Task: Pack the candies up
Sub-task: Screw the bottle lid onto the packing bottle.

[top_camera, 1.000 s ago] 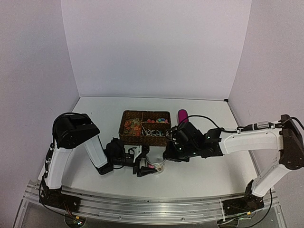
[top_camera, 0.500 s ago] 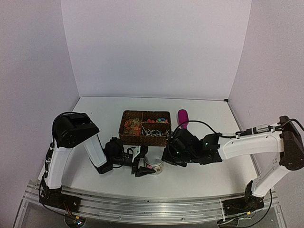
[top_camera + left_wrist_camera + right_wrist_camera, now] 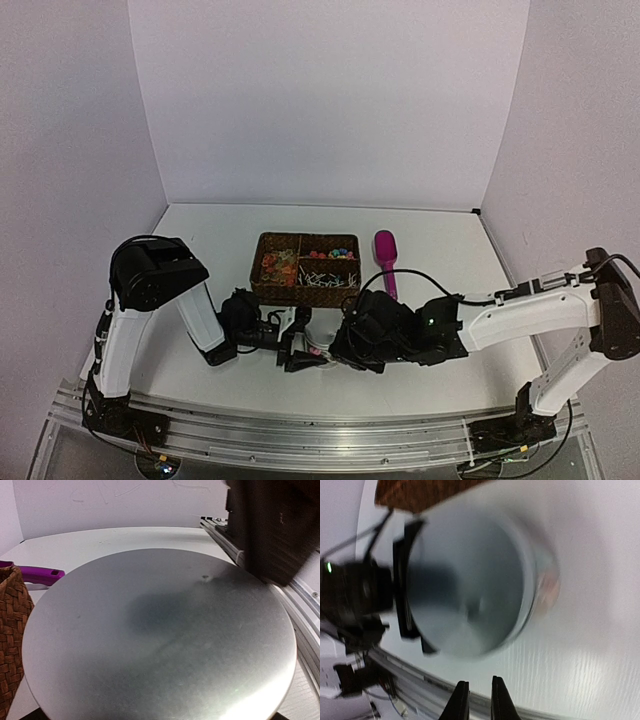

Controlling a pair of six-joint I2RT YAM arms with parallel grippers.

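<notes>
With the left pincer (image 3: pixel 298 345) spread wide, clasps a glass jar (image 3: pixel 544 575) by its sides; black fingers (image 3: pixel 402 580) at 9 o'clock of the jar in the blurred right wrist view. Topped with a round silvery lid (image 3: pixel 160 635), filling almost all of the left wrist view. With the right pincer (image 3: pixel 479 700) pressed nearly together, only a thin slit left, pinches nothing; hangs at 6 o'clock of the lid in its own view, apart from it, and from overhead lies just at 3 o'clock of the jar, facing the left pincer across it. Holds most of the candies (image 3: pixel 280 263) in a woven basket (image 3: pixel 268 292) at 12 o'clock of the jar: orange-red ones in the 9 o'clock compartment, mixed bright ones at 1 o'clock, silvery-white wrapped ones at 4 o'clock. Shows a few pinkish ones through the glass below the lid's rim, at 3 o'clock in the right wrist view. At 3 o'clock of the basket, near but apart, a magenta scoop (image 3: pixel 386 262) flat on the white table (image 3: pixel 200 250), handle toward 6 o'clock. Same handle at 9 o'clock in the left wrist view, beside a corner of the basket.
</notes>
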